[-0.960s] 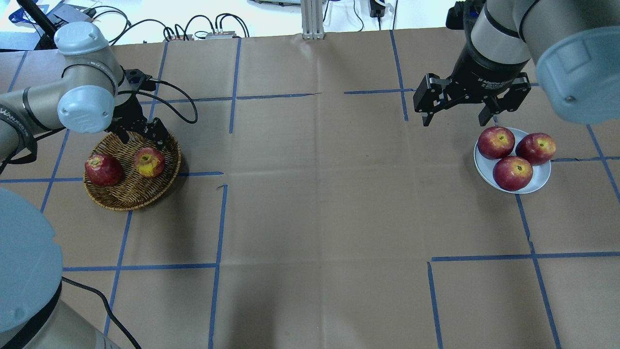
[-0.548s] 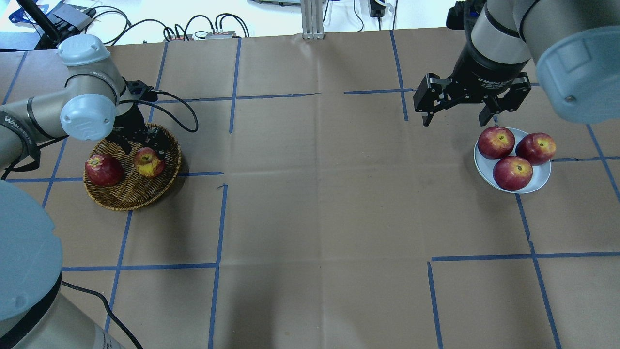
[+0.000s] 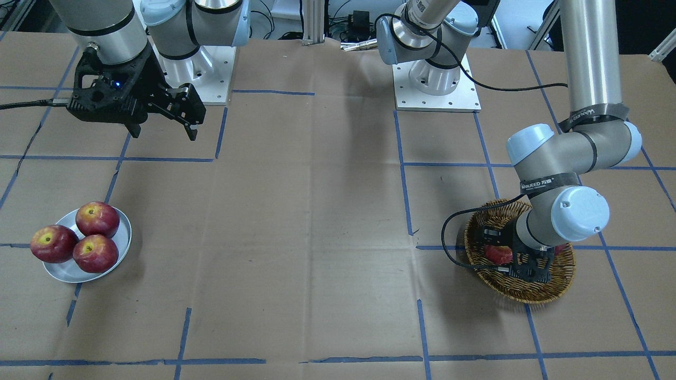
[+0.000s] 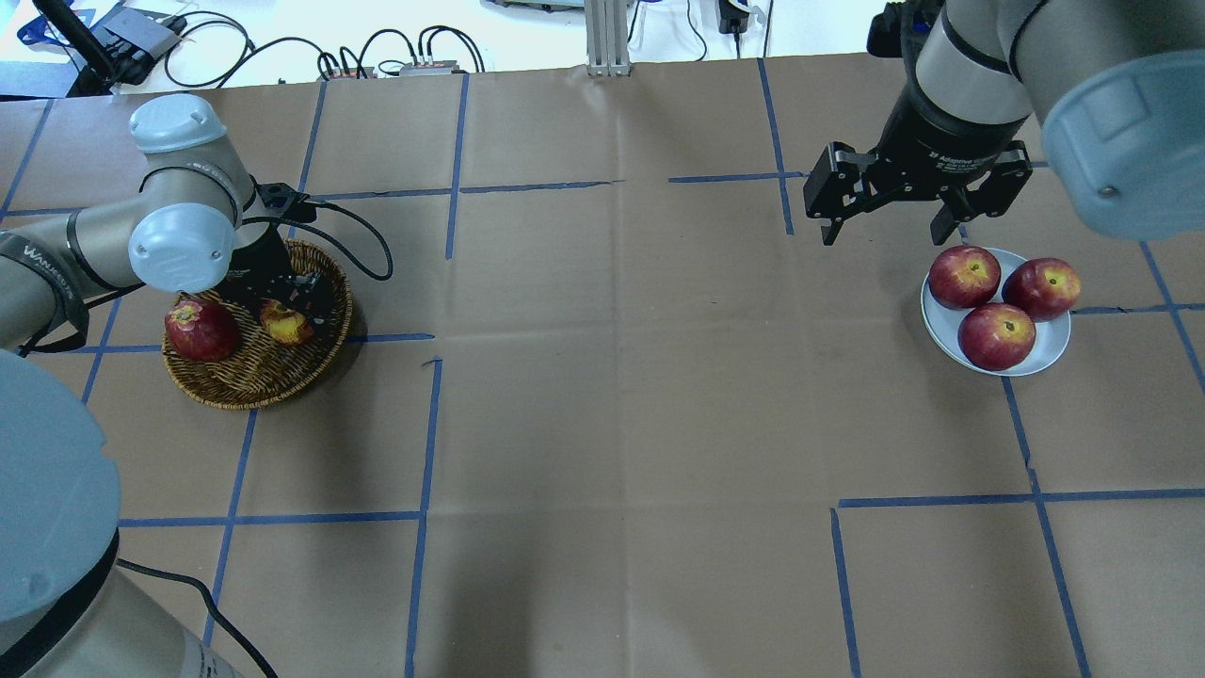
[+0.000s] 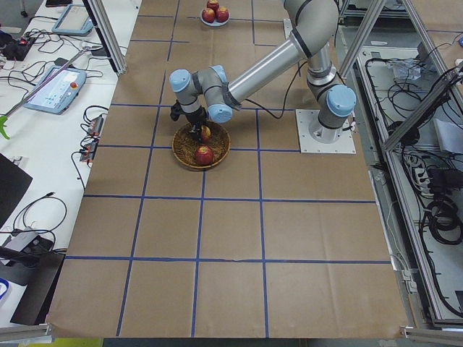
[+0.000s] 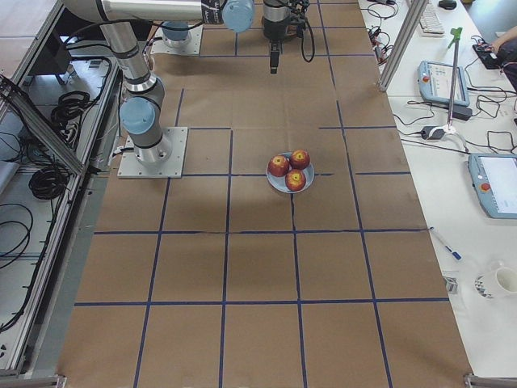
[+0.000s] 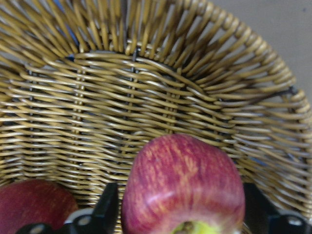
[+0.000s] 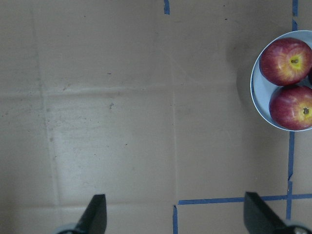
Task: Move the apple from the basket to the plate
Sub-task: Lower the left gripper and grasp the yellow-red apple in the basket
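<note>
Straddling the apple (image 7: 181, 183), jaws spread, the left end effector (image 4: 287, 299) sits in the basket (image 4: 249, 381) by the counter's (image 4: 612, 377) left edge; the right end effector (image 4: 885, 231) hangs released near the plate (image 4: 1056, 351).

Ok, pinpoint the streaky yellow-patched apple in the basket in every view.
Front-facing: apple, lower right, in the basket.
Overhead: left side.
Exterior left: upper centre.
Exterior right: not in it.
Left wrist: bottom centre, large.
Right wrist: not in it.
Landmark: the basket holding it, with a darker apple alongside.
</note>
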`<state>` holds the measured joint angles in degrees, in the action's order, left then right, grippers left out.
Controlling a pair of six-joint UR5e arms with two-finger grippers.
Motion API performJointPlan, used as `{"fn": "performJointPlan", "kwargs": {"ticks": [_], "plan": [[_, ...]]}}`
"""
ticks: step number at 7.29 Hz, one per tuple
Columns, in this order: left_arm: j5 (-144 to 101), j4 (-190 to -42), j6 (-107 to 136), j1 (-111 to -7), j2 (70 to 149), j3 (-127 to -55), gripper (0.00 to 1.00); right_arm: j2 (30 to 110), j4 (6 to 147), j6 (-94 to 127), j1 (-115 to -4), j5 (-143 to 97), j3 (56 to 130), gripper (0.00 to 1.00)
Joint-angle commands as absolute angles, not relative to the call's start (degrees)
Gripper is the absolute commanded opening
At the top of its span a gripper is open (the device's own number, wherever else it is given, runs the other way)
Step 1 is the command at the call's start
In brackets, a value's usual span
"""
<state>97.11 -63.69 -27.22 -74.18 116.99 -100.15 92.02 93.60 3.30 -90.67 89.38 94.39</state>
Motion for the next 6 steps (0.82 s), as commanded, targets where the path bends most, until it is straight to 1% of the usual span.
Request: {"fn": "performJointPlan", "kwargs": {"ticks": [1,2,4,6], "plan": [[97.1,-63.7,-27.2,-74.3,116.4,-99.8,0.44,92.0,93.6,3.3,-90.7,89.4,94.4,1.0],[95.5,-63.7,-26.0,-74.4,115.1,-97.8,0.44,92.0,93.6,3.3,-90.7,89.4,94.4,1.0],[94.0,-66.8,-16.3,-77.7,112.5,-93.0,0.44,92.0,93.6,3.3,-90.7,89.4,94.4,1.0],[93.1,-67.1,-1.5,-87.5,111.2,-92.6,0.44,92.0,93.6,3.3,-90.7,89.4,94.4,1.0]]}}
